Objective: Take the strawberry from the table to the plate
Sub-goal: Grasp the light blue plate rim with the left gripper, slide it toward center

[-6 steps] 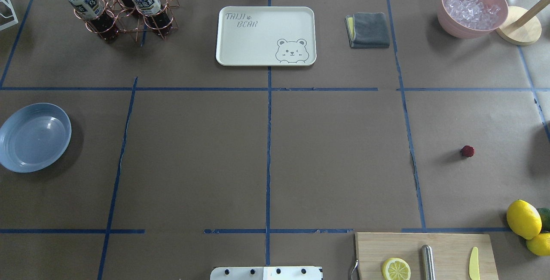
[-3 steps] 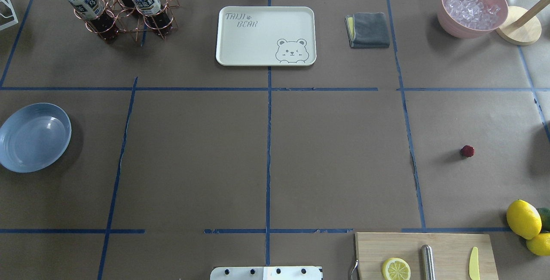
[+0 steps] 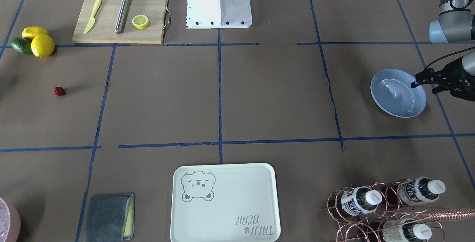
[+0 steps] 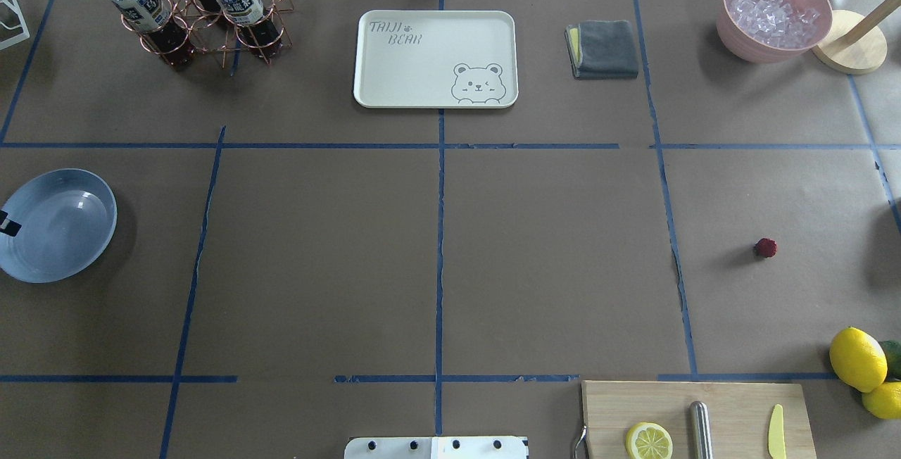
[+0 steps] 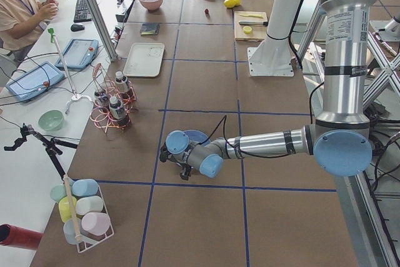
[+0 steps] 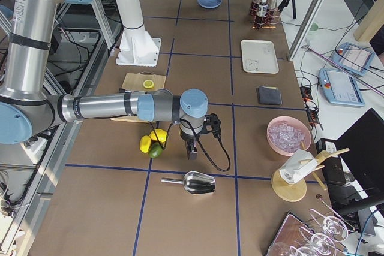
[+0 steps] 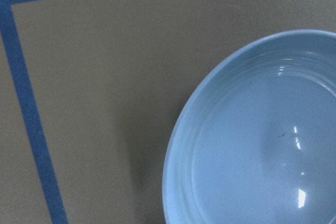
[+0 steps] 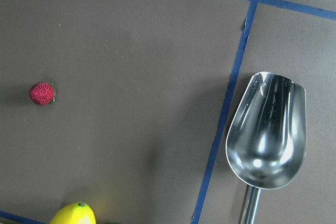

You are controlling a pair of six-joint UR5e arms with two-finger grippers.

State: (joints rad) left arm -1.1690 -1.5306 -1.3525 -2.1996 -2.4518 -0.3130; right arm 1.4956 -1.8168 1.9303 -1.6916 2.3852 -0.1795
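The strawberry lay untouched on the desk, well apart from the empty plate; both the left pincer and right pincer stood open.

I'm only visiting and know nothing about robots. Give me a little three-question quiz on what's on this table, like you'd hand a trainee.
1. True or false: the strawberry already lies on the plate.
2. What fills the pink bowl? A) ice cubes B) lemons C) bottles
3. Which arm's gripper hangs at the plate's edge, the left or the right?

Key
1. False: it lies on the table, far across from the plate.
2. A.
3. The left gripper.
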